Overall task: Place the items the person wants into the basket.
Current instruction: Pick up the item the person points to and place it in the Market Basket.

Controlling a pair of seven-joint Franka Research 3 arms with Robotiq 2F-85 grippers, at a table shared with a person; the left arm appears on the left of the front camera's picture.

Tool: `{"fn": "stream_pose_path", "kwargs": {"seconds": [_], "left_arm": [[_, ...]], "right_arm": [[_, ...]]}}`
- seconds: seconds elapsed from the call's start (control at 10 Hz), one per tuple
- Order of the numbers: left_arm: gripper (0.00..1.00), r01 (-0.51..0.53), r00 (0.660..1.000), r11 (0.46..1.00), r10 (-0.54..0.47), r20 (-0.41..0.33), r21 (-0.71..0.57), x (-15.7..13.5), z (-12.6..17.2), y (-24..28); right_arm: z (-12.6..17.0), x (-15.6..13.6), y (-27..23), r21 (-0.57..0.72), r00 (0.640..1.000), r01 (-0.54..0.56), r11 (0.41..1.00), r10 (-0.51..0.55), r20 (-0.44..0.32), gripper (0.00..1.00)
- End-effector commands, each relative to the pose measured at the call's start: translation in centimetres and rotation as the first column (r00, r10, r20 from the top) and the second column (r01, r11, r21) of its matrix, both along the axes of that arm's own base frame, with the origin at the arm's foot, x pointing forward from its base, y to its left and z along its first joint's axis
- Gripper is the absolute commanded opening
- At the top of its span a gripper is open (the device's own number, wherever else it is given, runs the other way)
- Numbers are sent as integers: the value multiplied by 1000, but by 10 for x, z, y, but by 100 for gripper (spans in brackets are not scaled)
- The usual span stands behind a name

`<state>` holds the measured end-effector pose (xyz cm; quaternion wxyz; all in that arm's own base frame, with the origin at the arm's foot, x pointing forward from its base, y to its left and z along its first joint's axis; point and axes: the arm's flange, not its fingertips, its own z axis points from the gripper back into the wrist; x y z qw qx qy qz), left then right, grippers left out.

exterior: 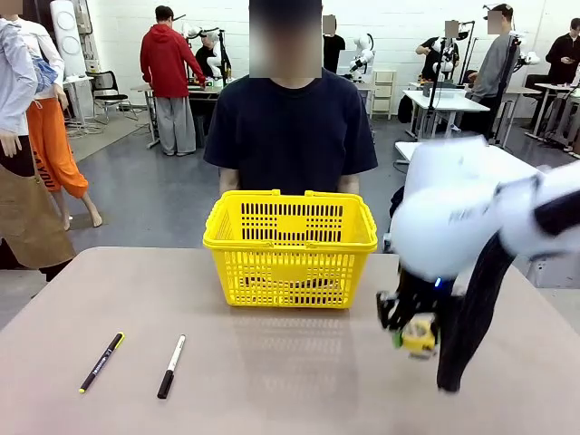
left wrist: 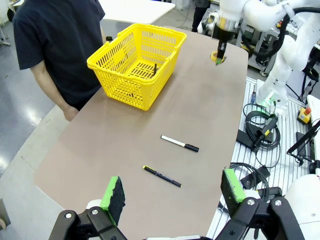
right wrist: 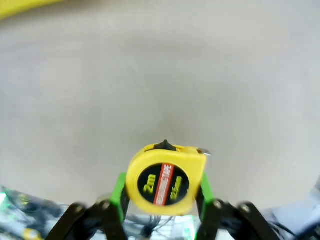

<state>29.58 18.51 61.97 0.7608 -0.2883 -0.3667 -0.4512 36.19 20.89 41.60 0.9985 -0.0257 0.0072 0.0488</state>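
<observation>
**Tape measure in my right gripper, basket across the table**

My right wrist view gave the close-up: the round yellow tape measure sat between my right gripper's green pads, both touching its sides, so it was clamped on it. I could read "2m" on its black centre; the red strip's print was too small. From the front, that same gripper was a blur just above the table, yellow showing between the fingers.

My left gripper had its pads spread wide apart, nothing between them. Its view looked into the yellow basket with something dark inside; I couldn't tell what. The person stood right behind the basket.

A black pen with a yellow end and a black-and-white marker lay side by side, well away from my right gripper.
</observation>
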Motion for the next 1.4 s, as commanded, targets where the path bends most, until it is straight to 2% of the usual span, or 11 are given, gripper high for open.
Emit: {"fn": "stream_pose_path", "kwargs": {"seconds": [0.0,0.3,0.5,0.6,0.8,1.0,1.1,1.3], "left_arm": [[100,13,1000,1000,-13,23,-12,-1,-1,0],[100,13,1000,1000,-13,23,-12,-1,-1,0],[100,13,1000,1000,-13,23,-12,-1,-1,0],[100,13,1000,1000,-13,23,-12,-1,-1,0],[100,13,1000,1000,-13,23,-12,-1,-1,0],[100,13,1000,1000,-13,23,-12,-1,-1,0],[100,13,1000,1000,-13,23,-12,-1,-1,0],[100,13,1000,1000,-13,23,-12,-1,-1,0]], "right_arm": [[91,-4,-5,7,998,-58,998,58,-17,0],[200,-28,16,29,992,-97,995,94,89,0],[264,-52,36,27,984,-105,994,100,150,0],[285,-62,44,35,982,-115,993,108,155,0],[302,-63,53,37,986,-82,996,75,152,0],[306,-54,54,52,989,-37,998,29,144,0],[306,-71,50,31,979,-105,994,97,180,0],[306,-71,50,31,979,-105,994,97,180,0]]}}
